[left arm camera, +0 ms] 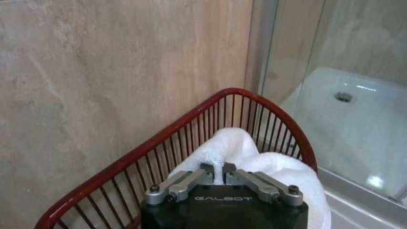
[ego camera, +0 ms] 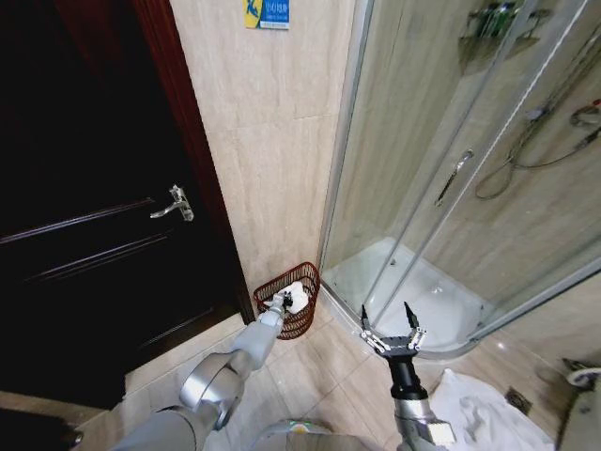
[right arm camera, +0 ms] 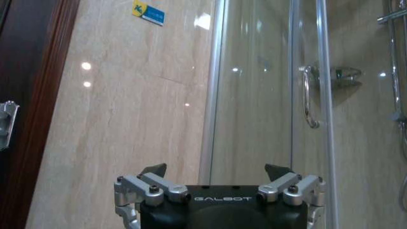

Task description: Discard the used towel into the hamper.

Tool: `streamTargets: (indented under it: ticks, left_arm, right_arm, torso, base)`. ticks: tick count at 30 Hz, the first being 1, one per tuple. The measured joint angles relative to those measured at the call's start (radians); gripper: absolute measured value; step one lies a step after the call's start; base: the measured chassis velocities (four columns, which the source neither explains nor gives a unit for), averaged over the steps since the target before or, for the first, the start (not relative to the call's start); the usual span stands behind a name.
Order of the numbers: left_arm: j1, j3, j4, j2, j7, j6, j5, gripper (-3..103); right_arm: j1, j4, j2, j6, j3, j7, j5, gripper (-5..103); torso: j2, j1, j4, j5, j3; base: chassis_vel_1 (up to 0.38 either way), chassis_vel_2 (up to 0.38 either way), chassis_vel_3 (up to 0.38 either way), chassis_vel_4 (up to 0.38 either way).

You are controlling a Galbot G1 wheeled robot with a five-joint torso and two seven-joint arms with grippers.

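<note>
Hamper [ego camera: 299, 305] sat on the floor against the tiled wall [ego camera: 272, 141], btwn the dark door [ego camera: 84, 207] and the shower [ego camera: 451, 188], at approx 11 o'clock from the robot. L gripper [ego camera: 280, 303] reached over its rim, jaws pinched narrow on the white towel [ego camera: 299, 293], which bulged inside the hamper. R gripper [ego camera: 392, 324] hung idle at approx 1 o'clock near the shower tray, jaws wide, nothing held. More white cloth [ego camera: 488, 413] lay on the floor at 3 o'clock.

Left end effector [ego camera: 281, 302] extended, pinched closed; right end effector [ego camera: 391, 322] spread wide.
</note>
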Motion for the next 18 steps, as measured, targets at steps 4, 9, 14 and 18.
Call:
streamTargets:
  ticks: [4,9,14,18]
  left_arm:
    - [-0.001,0.005,-0.008,0.000,-0.005,0.015,0.007,20]
    - [-0.001,0.005,-0.010,0.000,-0.007,0.019,0.011,42]
    - [0.004,0.005,-0.010,0.000,-0.016,0.033,0.029,53]
    - [0.018,0.005,-0.021,0.000,-0.016,0.034,0.033,70]
  right_arm:
    - [-0.001,-0.003,0.000,0.002,0.000,0.000,0.000,100]
    - [0.000,-0.006,0.000,0.002,0.000,0.001,0.000,100]
    - [0.001,-0.009,0.000,0.002,0.001,0.002,0.003,100]
    - [0.000,-0.014,0.000,0.004,0.001,0.003,0.005,100]
  torso:
    - [0.000,0.000,0.0000,0.0000,0.000]
    - [0.000,0.000,0.0000,0.0000,0.000]
    - [0.000,0.000,0.0000,0.0000,0.000]
    - [0.000,0.000,0.0000,0.0000,0.000]
  base:
    - [0.000,0.000,0.000,0.000]
    - [0.000,0.000,0.000,0.000]
    - [0.000,0.000,0.000,0.000]
    - [0.000,0.000,0.000,0.000]
